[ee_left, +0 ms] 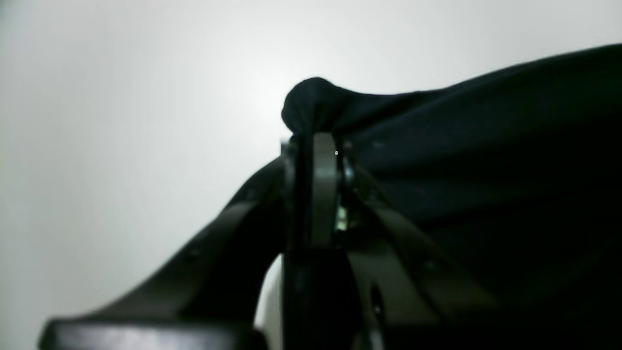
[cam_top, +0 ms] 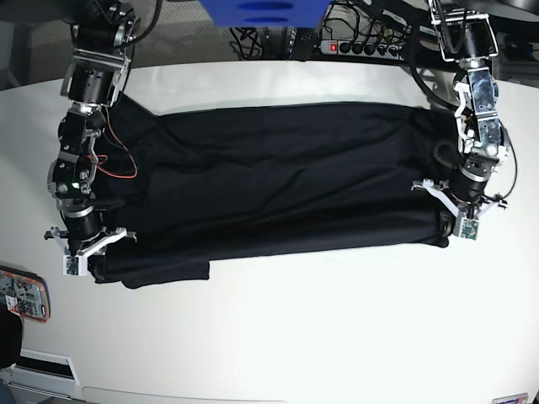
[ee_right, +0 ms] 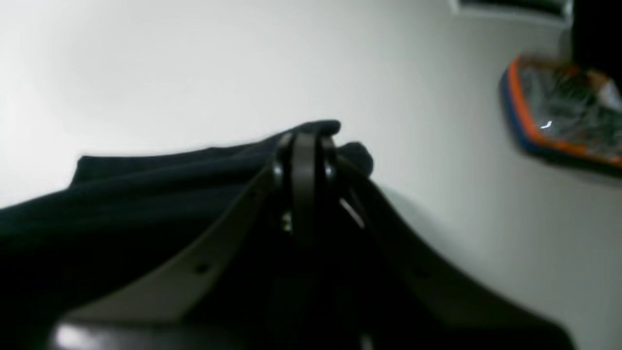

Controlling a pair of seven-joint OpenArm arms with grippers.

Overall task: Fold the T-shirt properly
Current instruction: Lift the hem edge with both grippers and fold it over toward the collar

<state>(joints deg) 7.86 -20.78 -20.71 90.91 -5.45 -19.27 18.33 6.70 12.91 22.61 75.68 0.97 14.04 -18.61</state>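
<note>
The black T-shirt [cam_top: 278, 181] lies spread across the white table, stretched between both arms. My left gripper [cam_top: 449, 225], at the right of the base view, is shut on a bunched edge of the T-shirt [ee_left: 316, 104], with the cloth trailing off to the right in the left wrist view. My right gripper [cam_top: 94, 263], at the left of the base view, is shut on the opposite edge of the T-shirt [ee_right: 335, 133], with the cloth trailing left in the right wrist view. Both pinch cloth at the near edge.
An orange-and-blue rimmed object [cam_top: 24, 295] lies at the table's left front edge and shows in the right wrist view [ee_right: 559, 114]. A blue object [cam_top: 261, 13] and a power strip with cables [cam_top: 358, 42] sit behind the table. White tabletop [cam_top: 320, 328] stretches in front of the shirt.
</note>
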